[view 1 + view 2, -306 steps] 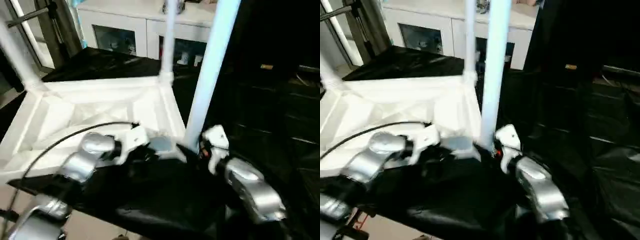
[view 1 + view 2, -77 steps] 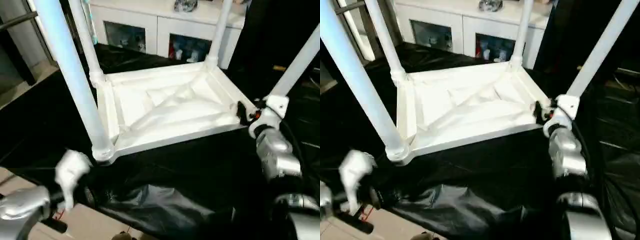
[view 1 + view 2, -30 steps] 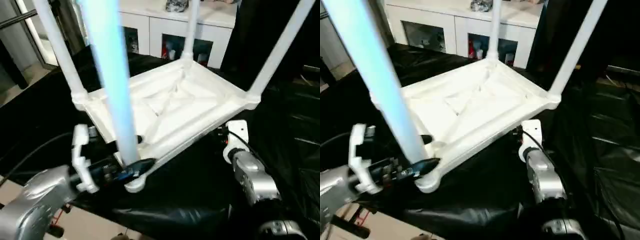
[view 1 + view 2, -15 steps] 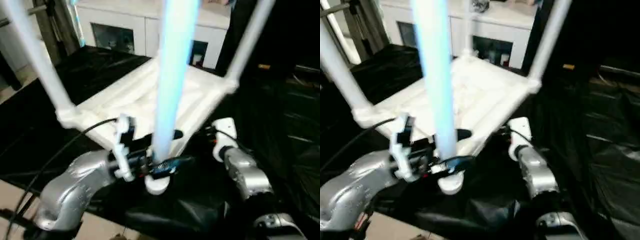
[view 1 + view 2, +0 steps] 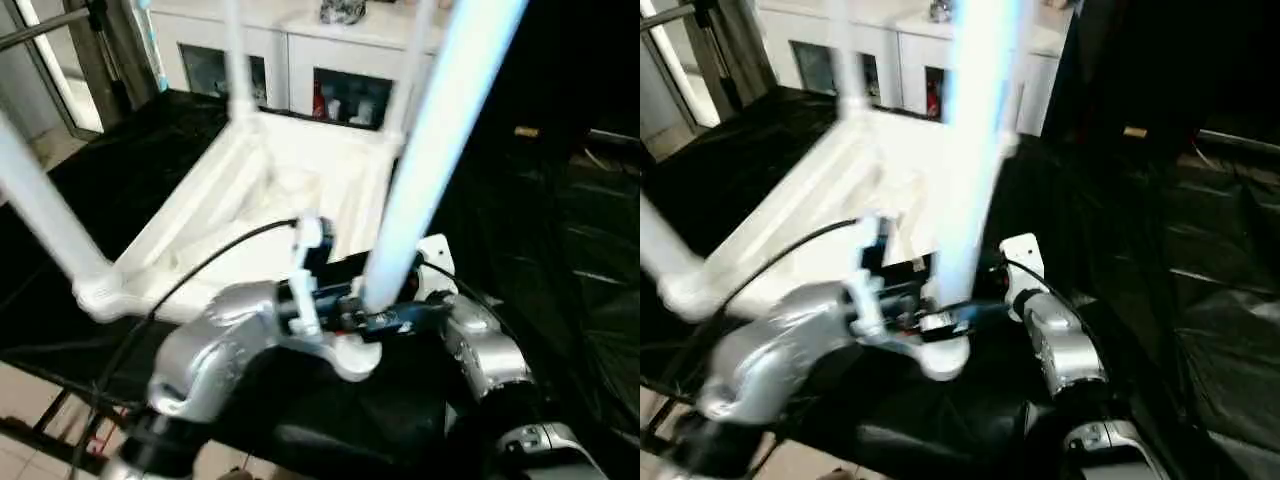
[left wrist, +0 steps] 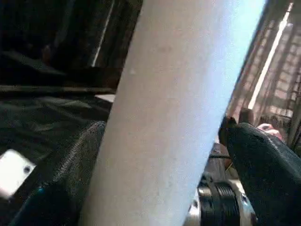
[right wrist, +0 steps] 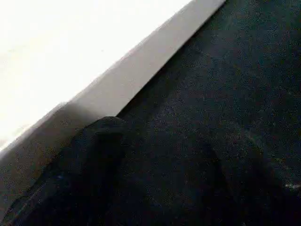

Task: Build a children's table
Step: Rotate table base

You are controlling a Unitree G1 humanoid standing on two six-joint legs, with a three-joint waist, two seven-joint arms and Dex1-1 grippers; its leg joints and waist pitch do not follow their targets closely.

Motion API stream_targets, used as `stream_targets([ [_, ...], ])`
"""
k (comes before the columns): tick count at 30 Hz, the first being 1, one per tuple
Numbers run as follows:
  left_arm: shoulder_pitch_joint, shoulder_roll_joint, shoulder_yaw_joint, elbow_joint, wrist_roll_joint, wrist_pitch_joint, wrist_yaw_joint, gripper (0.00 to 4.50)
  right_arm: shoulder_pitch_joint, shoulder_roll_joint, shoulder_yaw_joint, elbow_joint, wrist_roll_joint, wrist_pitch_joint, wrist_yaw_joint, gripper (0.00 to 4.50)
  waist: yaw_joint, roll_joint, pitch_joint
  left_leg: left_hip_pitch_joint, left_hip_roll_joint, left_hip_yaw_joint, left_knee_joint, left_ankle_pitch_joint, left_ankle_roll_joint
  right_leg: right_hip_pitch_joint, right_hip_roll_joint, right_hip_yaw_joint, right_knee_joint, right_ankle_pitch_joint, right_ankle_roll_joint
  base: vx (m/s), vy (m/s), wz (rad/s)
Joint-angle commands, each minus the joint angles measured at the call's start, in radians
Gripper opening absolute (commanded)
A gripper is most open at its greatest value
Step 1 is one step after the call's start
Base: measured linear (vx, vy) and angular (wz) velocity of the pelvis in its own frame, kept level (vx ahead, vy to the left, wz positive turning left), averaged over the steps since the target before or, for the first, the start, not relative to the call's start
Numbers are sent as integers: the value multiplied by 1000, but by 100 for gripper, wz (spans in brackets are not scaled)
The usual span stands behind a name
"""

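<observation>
Table (image 5: 250,200): upside down on black cloth (image 5: 110,170), legs up. Our left gripper (image 5: 385,318) clamps the near leg (image 5: 430,160) just above its socket; right gripper (image 7: 155,169), beside the top's edge, is spread, holding nothing. We'd keep the leg upright, push straight down w/ steady grip.

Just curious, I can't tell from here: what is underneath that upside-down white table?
A black sheet lies under the table and spreads around it. What the sheet itself rests on is covered, so I cannot tell.

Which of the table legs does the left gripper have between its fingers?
The near leg, the large bluish one rising toward the camera. The left gripper brackets it just above its corner socket. The other legs, such as the left one, stand untouched.
</observation>
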Motion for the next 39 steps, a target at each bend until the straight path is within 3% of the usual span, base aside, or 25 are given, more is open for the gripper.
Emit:
stream_targets([
  [1,-30,-18,-34,32,50,-35,20,449,-24,30,35,0,4,-23,27,369,7,-2,-57,4,22,-4,-70,-141,-7,56,-57,30,-69,-41,-204,0,0,0],
  [8,-42,40,-40,134,220,-176,73,449,-43,-18,-37,18,11,-47,-22,369,7,2,-60,6,23,-5,-69,-130,2,55,-57,29,-67,-19,-209,0,0,0],
  [13,-13,89,-34,118,222,-191,12,449,-23,-83,-53,-31,34,-34,59,369,18,3,-59,8,25,-3,-69,-140,3,54,-57,29,-64,-10,-220,0,0,0],
  [20,18,231,-70,130,247,-203,-136,449,63,-246,-12,-177,36,-9,271,369,26,3,-57,9,26,-3,-70,-153,18,52,-56,30,-70,-54,-214,0,0,0],
  [21,13,247,-76,145,256,-208,-157,422,75,-269,-8,-197,36,-6,295,369,27,4,-58,10,26,-4,-70,-157,15,52,-58,29,-70,-62,-215,0,0,0],
  [28,-59,342,-170,318,426,-354,-249,366,180,-421,37,-380,38,17,479,369,36,7,-58,10,27,-6,-71,-168,22,52,-58,32,-75,-80,-192,0,0,0],
  [34,-120,341,-196,423,469,-372,-289,322,264,-509,63,-570,74,78,592,369,43,4,-58,10,31,-8,-71,-180,29,54,-64,32,-73,-88,-209,0,0,0],
  [35,-128,337,-195,435,470,-376,-289,307,269,-516,63,-582,80,85,601,369,43,20,-58,12,32,-10,-71,-183,25,51,-65,33,-72,-90,-214,0,0,0],
  [36,-147,330,-193,474,480,-397,-293,293,282,-532,61,-613,96,106,619,369,38,10,-56,10,31,-8,-72,-197,22,52,-62,32,-77,-98,-222,0,0,0],
  [39,-176,322,-190,530,497,-422,-292,279,306,-548,54,-657,116,128,641,369,40,12,-57,9,31,-8,-70,-192,24,53,-65,33,-77,-99,-225,0,0,0],
])
